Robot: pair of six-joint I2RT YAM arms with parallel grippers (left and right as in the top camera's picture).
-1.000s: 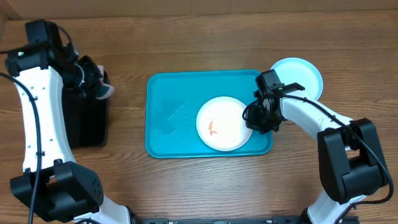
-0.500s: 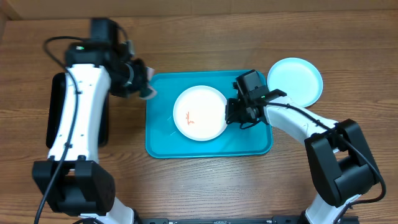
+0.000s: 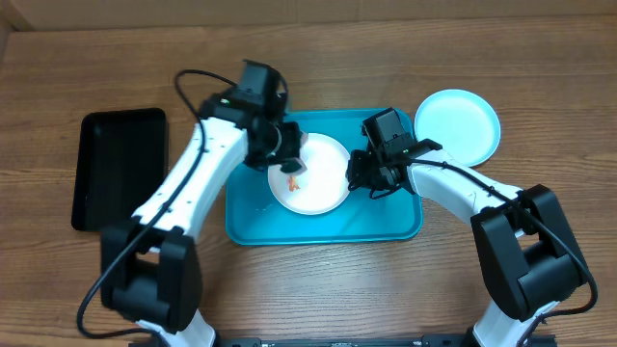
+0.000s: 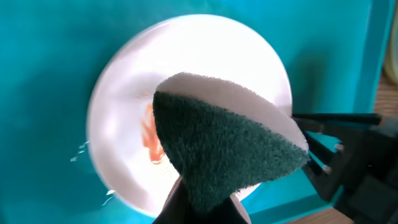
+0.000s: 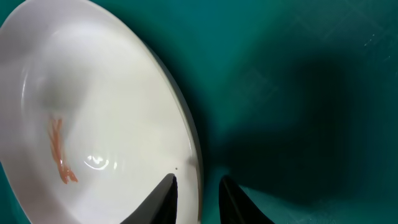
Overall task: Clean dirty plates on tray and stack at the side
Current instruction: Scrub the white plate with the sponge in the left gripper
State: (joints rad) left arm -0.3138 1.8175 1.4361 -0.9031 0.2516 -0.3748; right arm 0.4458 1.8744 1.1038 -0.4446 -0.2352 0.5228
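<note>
A white plate (image 3: pixel 323 178) with an orange-red smear lies in the turquoise tray (image 3: pixel 251 217); it also shows in the left wrist view (image 4: pixel 124 118) and the right wrist view (image 5: pixel 93 112). My right gripper (image 3: pixel 359 175) is part open around the plate's right rim (image 5: pixel 198 186). My left gripper (image 3: pixel 289 164) is shut on a green-and-white sponge (image 4: pixel 230 149) and holds it over the smear (image 4: pixel 149 134). A light blue plate (image 3: pixel 461 120) lies on the table right of the tray. Its edge looks yellow-green in the left wrist view.
A smaller black tray (image 3: pixel 120 178) lies at the table's left. The turquoise tray's lower part holds nothing but a few water streaks (image 4: pixel 93 149). The two arms meet over the tray's upper middle.
My left arm swung right from the black tray to the white plate with the sponge. My right gripper dragged the plate left across the tray, then stayed at its rim.
</note>
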